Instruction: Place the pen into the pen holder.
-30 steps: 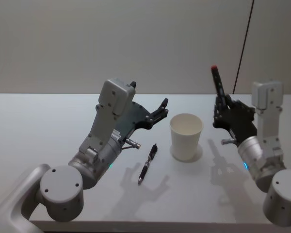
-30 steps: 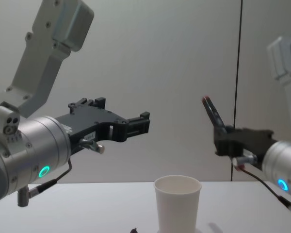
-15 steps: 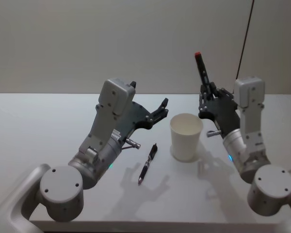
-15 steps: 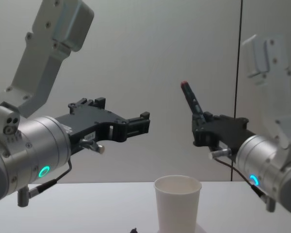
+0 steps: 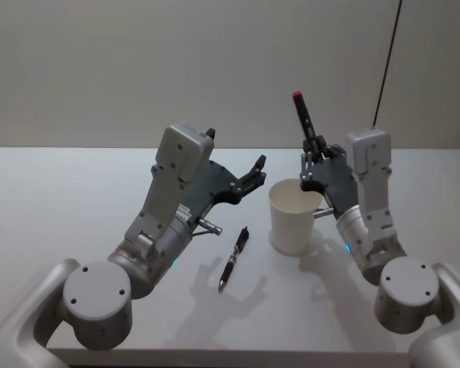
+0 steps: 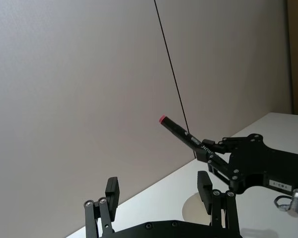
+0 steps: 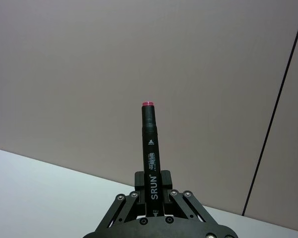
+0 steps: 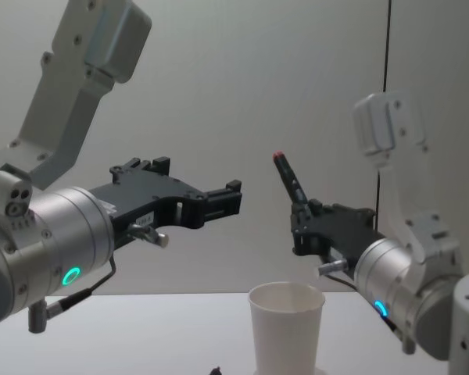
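Observation:
The pen holder, a white paper cup [image 5: 294, 216] [image 8: 286, 324], stands upright in the middle of the table. My right gripper [image 5: 313, 151] [image 8: 303, 212] [image 7: 152, 192] hangs just above the cup's right rim, shut on a black pen [image 5: 303, 116] [image 8: 288, 179] [image 7: 150, 144] [image 6: 181, 132]. That pen has a red end pointing up and leans slightly left. A second black pen [image 5: 234, 259] lies flat on the table left of the cup. My left gripper [image 5: 256, 170] [image 8: 223, 201] [image 6: 158, 192] hovers open and holds nothing, up left of the cup.
The white table [image 5: 54, 199] stretches to a plain wall behind. A thin dark vertical line [image 8: 387, 47] runs down the wall at the right. Both forearms flank the cup, the left one above the lying pen.
My right gripper has carried the upright pen leftward, from well right of the cup to just above its right rim. The left arm, cup and lying pen have not moved.

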